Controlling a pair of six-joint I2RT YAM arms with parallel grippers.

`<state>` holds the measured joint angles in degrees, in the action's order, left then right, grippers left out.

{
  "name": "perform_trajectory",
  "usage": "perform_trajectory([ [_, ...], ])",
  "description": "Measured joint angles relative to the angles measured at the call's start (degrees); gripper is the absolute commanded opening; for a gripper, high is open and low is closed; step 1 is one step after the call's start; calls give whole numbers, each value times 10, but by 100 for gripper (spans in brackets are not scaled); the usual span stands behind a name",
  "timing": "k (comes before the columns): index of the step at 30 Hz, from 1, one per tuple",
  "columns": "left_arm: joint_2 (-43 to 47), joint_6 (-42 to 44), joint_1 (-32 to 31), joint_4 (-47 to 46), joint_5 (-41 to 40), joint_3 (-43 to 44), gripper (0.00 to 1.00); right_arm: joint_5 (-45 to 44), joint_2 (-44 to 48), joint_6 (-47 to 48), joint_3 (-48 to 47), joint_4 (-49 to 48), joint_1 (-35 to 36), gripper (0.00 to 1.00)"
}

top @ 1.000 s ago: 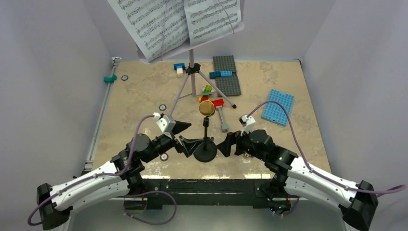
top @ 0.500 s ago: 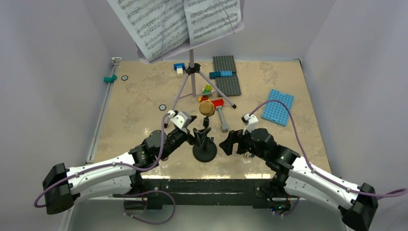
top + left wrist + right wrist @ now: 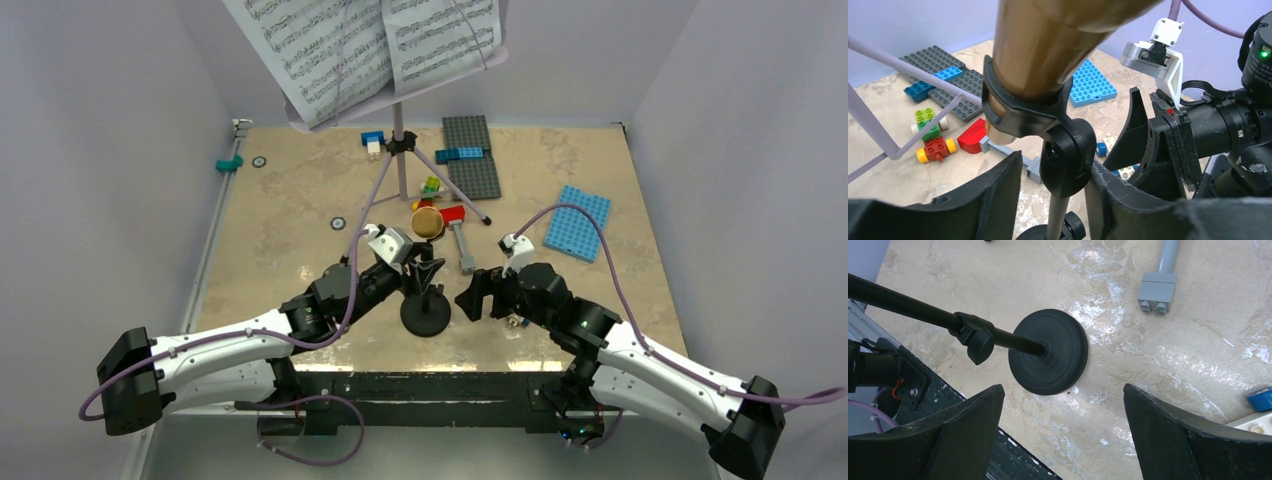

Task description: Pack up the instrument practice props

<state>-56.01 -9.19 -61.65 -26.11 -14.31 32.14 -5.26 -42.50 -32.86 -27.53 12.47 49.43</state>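
The black mic stand [image 3: 425, 316] stands upright on the surface between the 2 arms, gold-brown microphone [image 3: 428, 222] clipped on top, its vertical pole inside the left gripper's [image 3: 421, 270] half-parted, unclamped jaws, while the right gripper [image 3: 466, 299], jaws spread wide, hovers just beside the base.

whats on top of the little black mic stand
The gold-brown microphone sits in the clip at the top of the mic stand. The left gripper brackets the joint just under the clip, hiding part of the pole; whether it touches cannot be told.
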Motion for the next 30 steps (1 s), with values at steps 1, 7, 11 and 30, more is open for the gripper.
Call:
perform_trajectory([
  [1,-1,0,0,0,1,0,43,0,0,1,-1,0,0,94],
  [7,-1,7,-1,0,12,0,23,3,0,10,-2,0,0,93],
  [11,-1,17,-1,0,32,0,6,5,2,21,-2,-1,0,93],
  [30,42,52,130,-39,334,-40,0,155,28,48,0,-68,-23,89],
])
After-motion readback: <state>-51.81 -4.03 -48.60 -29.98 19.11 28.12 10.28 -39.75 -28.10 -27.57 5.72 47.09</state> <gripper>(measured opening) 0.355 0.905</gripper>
